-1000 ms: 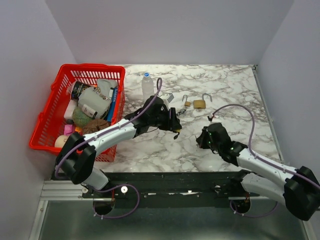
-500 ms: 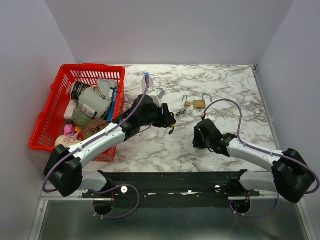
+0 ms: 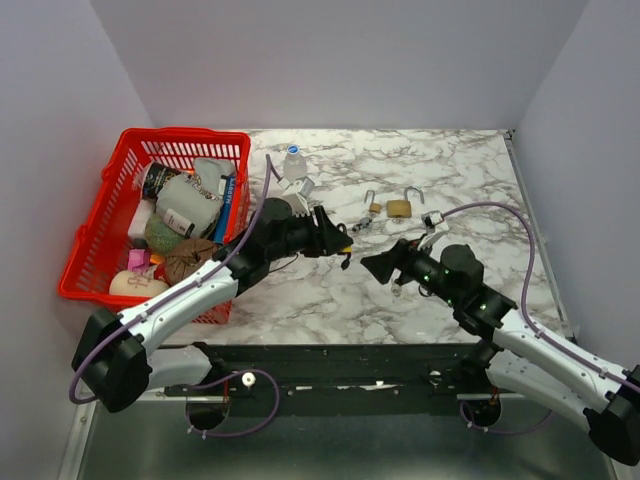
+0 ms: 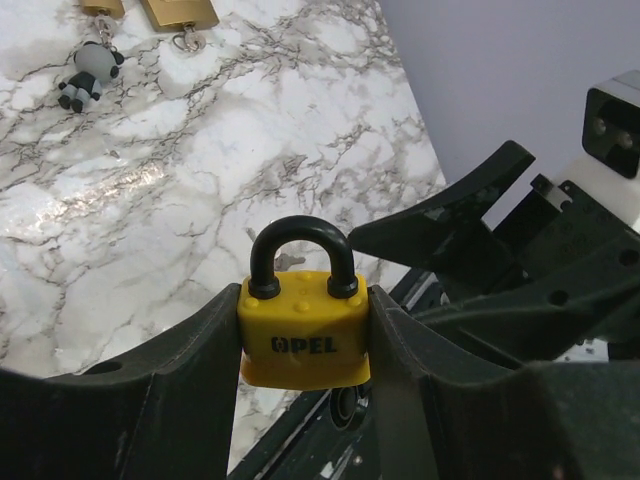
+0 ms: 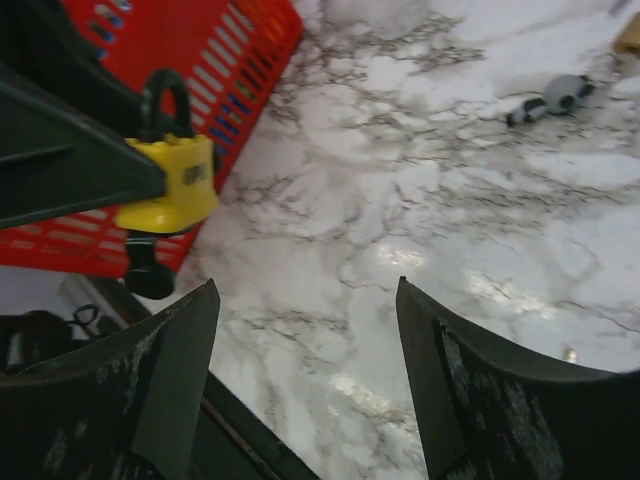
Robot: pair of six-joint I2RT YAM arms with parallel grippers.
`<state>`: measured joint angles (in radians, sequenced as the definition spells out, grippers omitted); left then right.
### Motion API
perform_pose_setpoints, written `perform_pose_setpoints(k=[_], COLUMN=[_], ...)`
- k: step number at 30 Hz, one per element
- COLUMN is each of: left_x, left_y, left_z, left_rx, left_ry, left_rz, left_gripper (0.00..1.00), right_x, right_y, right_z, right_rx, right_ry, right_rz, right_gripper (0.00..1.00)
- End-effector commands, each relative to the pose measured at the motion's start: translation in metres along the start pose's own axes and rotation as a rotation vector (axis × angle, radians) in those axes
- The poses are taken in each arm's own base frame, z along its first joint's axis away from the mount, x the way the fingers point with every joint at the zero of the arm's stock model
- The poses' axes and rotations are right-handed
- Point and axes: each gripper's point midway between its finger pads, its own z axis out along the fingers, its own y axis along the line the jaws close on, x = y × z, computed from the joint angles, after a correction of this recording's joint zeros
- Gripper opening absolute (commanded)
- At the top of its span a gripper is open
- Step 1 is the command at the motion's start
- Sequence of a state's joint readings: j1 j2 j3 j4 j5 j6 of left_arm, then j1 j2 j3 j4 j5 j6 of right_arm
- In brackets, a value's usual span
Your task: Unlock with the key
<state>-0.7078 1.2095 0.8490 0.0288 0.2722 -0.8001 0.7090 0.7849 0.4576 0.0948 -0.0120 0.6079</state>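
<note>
The left gripper clamps a yellow padlock by its flat sides and holds it above the marble table, with the black shackle seated in the body at both ends. Raised black letters on the face of the lock read "OPEL". Seen from the right wrist, a black rounded head, apparently the key, juts from the underside of the lock. Facing it, the right gripper stands wide apart with nothing between its fingers, near the padlock but not touching it. Only bare table lies between the two claws.

Behind them, well apart from the held lock, a brass padlock with its shackle swung open lies beside a smaller brass lock. A panda charm lies just in front of the pair. A clear bottle with a blue cap stands upright just beyond the left wrist. A red basket crammed with assorted goods fills the left edge of the table; none of their labels can be read
</note>
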Motion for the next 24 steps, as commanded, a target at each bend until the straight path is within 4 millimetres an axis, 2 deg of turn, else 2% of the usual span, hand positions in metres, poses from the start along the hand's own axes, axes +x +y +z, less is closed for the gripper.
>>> perform_pose_setpoints(k=[1,8,13,18,21,24], left_x=[-0.038,-0.038,-0.033,-0.026,-0.028,-0.027], left_y=[-0.019,-0.008,-0.008,-0.015,-0.014,-0.016], left_z=[-0.012,-0.015,-0.017,-0.018,-0.021,-0.023], left_rx=[0.03,-0.031,-0.032,-0.004,-0.011,-0.01], left_ry=[-0.187,-0.237,-0.255,-0.254,-0.289,-0.303], left_rz=[-0.091,-0.158,-0.192,-0.226,-0.247,-0.26], left_gripper=[0.0,0.0,0.0,0.0,0.0,0.0], right_x=[-0.019,-0.021,-0.029,-0.034,-0.032,-0.028], right_y=[0.057,0.085,0.095,0.089,0.083,0.086], right_z=[-0.003,0.011,0.025,0.042,0.053,0.062], right_rx=[-0.236,-0.238,-0.225,-0.129,-0.069,-0.06], right_ry=[-0.05,-0.091,-0.138,-0.17,-0.171,-0.163], right_rz=[0.007,-0.066,-0.101,-0.15,-0.166,-0.182], right_gripper=[0.81,0.82,0.79,0.75,0.69,0.6])
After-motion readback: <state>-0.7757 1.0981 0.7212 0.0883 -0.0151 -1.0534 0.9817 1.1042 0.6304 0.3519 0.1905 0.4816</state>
